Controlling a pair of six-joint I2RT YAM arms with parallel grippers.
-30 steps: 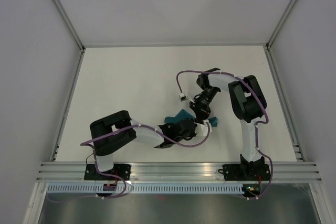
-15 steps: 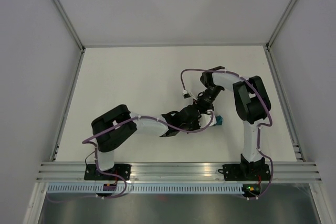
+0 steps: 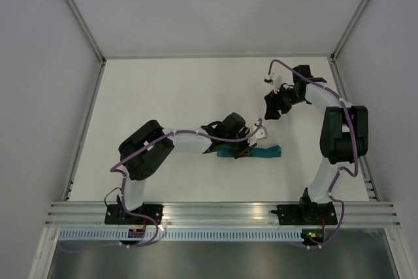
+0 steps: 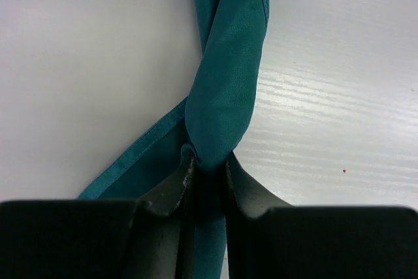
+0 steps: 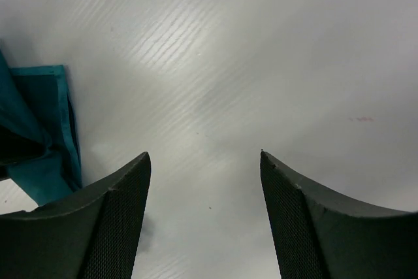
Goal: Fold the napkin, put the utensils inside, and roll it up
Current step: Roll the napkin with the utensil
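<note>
The teal napkin (image 3: pixel 268 153) lies on the white table as a long, narrow twisted roll right of centre. My left gripper (image 3: pixel 247 150) is at the roll's left part, shut on it. In the left wrist view the napkin (image 4: pixel 228 83) runs away from the jaws, pinched between the two fingers of my left gripper (image 4: pixel 210 161), with a loose hem trailing to the left. My right gripper (image 3: pixel 273 110) hovers farther back and to the right, apart from the cloth. In its own view my right gripper (image 5: pixel 204 156) stands open over bare table, with a napkin end (image 5: pixel 42 135) at the left edge. The utensils are hidden.
A metal rail (image 3: pixel 222 212) runs along the near edge of the table where both arm bases are bolted. Grey walls and frame posts (image 3: pixel 75 11) close in the left, right and back sides. The left arm's purple cable (image 3: pixel 196 136) loops above the table.
My right gripper has opened, let go of the cloth and drawn back and a little to the right. The left arm has hardly moved and still holds the napkin, which now lies as a long roll.
</note>
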